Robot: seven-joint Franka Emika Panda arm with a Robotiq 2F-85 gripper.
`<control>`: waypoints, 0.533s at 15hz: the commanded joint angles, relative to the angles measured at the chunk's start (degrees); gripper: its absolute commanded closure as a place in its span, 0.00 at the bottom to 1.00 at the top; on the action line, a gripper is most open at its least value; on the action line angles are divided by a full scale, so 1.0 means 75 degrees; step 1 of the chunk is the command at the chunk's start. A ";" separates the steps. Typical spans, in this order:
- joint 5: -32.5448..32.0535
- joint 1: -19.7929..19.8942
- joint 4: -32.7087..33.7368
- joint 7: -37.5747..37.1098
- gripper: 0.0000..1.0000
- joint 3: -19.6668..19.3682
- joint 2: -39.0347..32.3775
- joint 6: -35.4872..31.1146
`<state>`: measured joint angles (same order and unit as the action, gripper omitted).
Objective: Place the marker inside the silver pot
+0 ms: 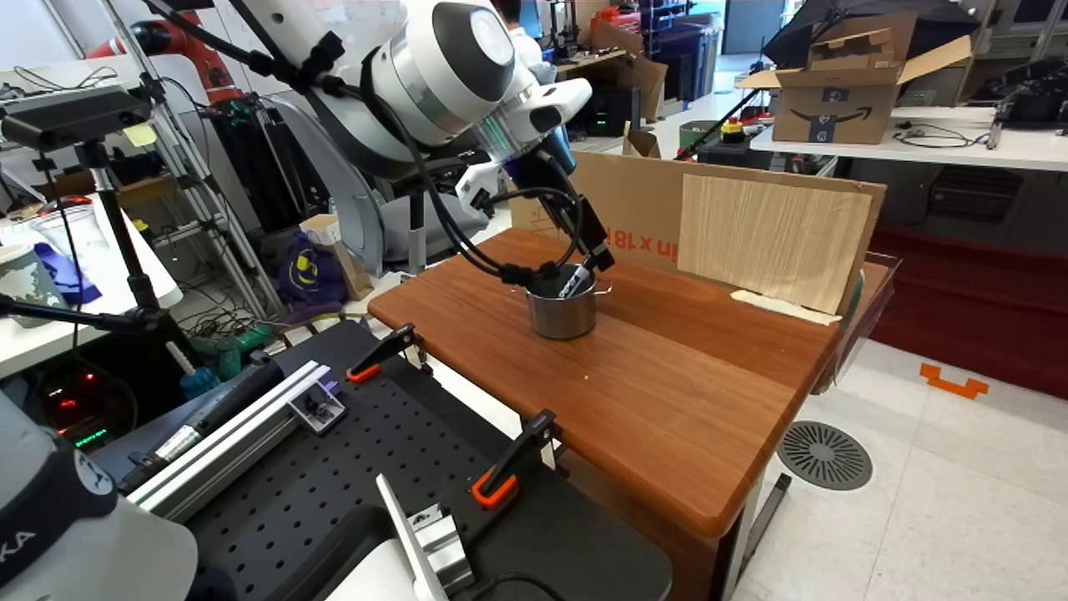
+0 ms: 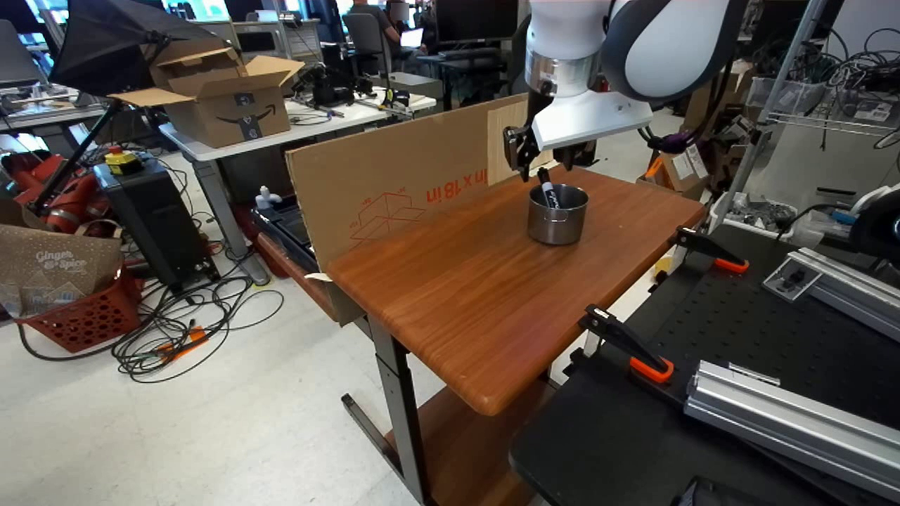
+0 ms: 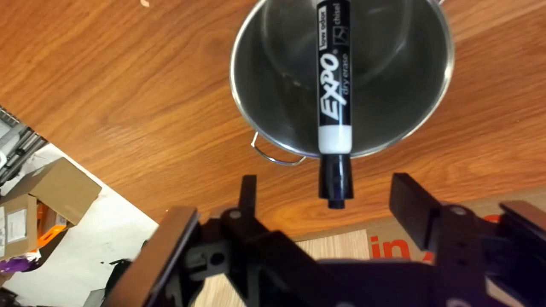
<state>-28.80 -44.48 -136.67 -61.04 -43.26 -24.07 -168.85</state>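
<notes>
The silver pot (image 1: pixel 562 318) stands upright on the brown table; it also shows in an exterior view (image 2: pixel 555 226) and in the wrist view (image 3: pixel 277 102). The marker (image 3: pixel 335 85), black with a white band and EXPO lettering, stands tilted in the pot. Its black cap end sticks out past the rim; its lower end is cut off in the wrist view. The marker shows in both exterior views (image 1: pixel 572 282) (image 2: pixel 548 190). My gripper (image 3: pixel 325 177) is open, with one finger on each side of the cap and a gap on both sides. It hovers just above the pot rim (image 2: pixel 544 173).
A cardboard panel (image 2: pixel 394 190) stands along the table's (image 1: pixel 667 367) far edge. Orange-tipped clamps (image 1: pixel 509 463) (image 1: pixel 384 351) hold the near edge beside a black perforated board (image 1: pixel 400 442). A wire handle (image 3: pixel 277 160) juts from the pot's side.
</notes>
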 commanded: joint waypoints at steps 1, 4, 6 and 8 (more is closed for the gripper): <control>0.0100 0.0223 0.0060 0.0177 0.00 0.0210 0.0001 0.0025; 0.0082 0.0270 0.0068 0.0176 0.00 0.0236 0.0024 0.0047; 0.0074 0.0266 0.0076 0.0179 0.00 0.0213 0.0089 0.0095; 0.0080 0.0293 0.0099 0.0225 0.00 0.0199 0.0232 0.0161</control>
<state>-28.80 -43.43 -136.22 -60.94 -42.57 -24.05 -168.82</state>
